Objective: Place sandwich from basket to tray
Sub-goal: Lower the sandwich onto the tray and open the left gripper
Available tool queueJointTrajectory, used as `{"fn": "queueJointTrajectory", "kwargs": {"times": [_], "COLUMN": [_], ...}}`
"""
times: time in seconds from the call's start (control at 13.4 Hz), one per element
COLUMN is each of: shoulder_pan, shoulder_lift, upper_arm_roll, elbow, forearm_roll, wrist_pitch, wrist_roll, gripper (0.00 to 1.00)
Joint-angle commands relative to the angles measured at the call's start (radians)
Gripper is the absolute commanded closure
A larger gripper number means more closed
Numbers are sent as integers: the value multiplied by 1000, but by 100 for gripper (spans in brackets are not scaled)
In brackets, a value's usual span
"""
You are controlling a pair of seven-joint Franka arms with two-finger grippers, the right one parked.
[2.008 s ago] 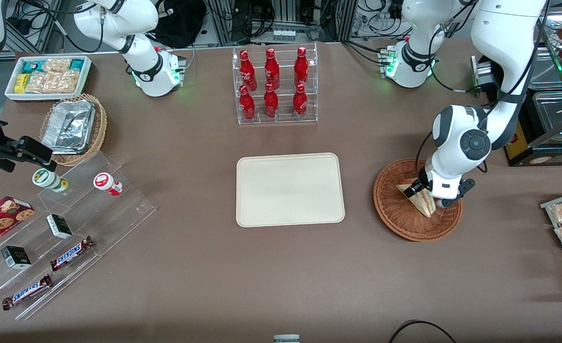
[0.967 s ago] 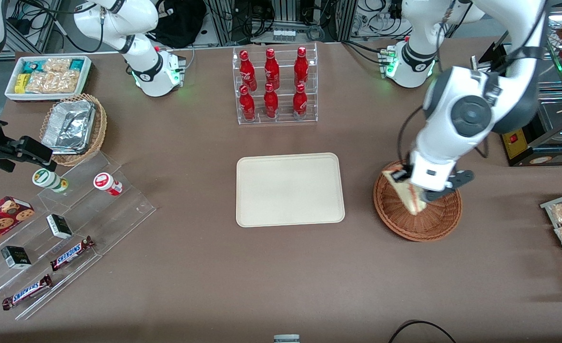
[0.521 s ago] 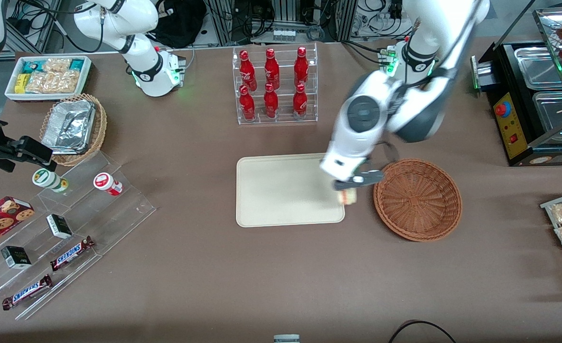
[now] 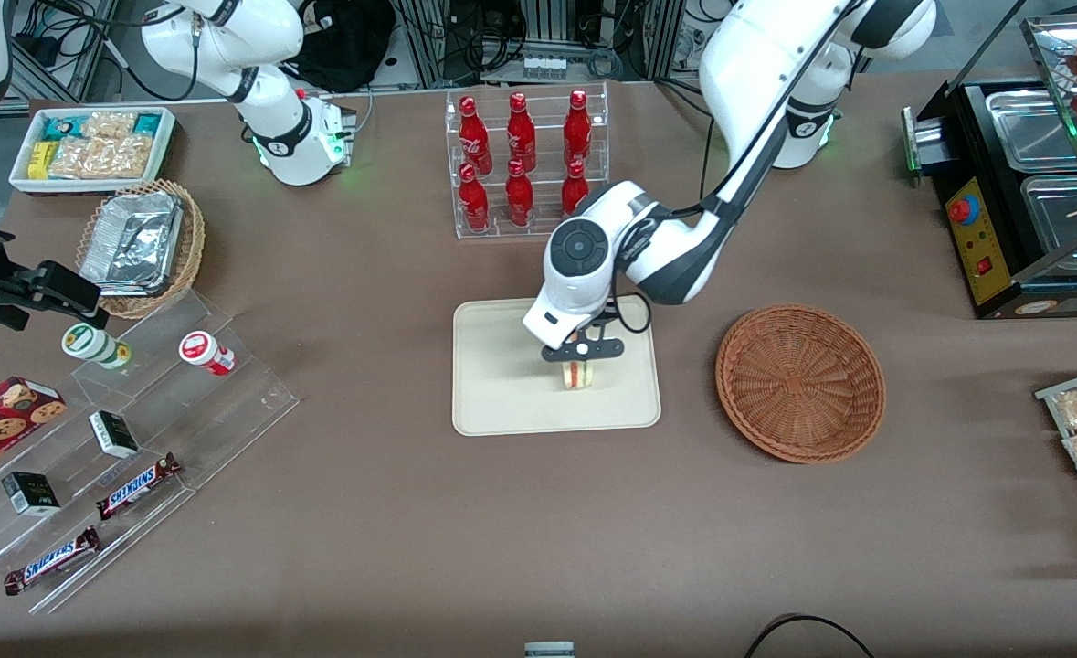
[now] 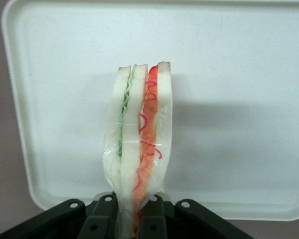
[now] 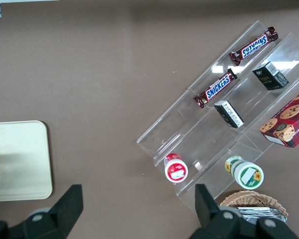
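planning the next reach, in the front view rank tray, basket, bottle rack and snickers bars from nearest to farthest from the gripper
Gripper holds the sandwich over the tray.
1. Tray, directly below.
2. Bottle rack, farther from the camera.
3. Basket, toward the working arm's end.
4. Snickers bars, toward the parked arm's end.

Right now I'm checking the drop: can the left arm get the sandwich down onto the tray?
Probably yes: the gripper, shut on the sandwich, hangs over bare tray, with nothing between.

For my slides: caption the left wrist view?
Gripper shut on the wrapped sandwich, held above the cream tray.
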Motion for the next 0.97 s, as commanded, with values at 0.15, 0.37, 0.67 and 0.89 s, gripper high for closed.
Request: {"fn": "queueJointTrajectory", "kwargs": {"times": [0.15, 0.37, 0.67, 0.89], "shoulder_pan": [-63, -65, -62, -53], "shoulder_lift": [68, 92, 80, -12], "upper_arm_roll": [13, 12, 16, 18], "elbow": [58, 74, 76, 70], "forearm_roll": [24, 24, 24, 11], "wrist_pitch": [30, 35, 27, -35], "wrist_roll": [-19, -18, -16, -21], "gripper": [88, 63, 0, 0]}}
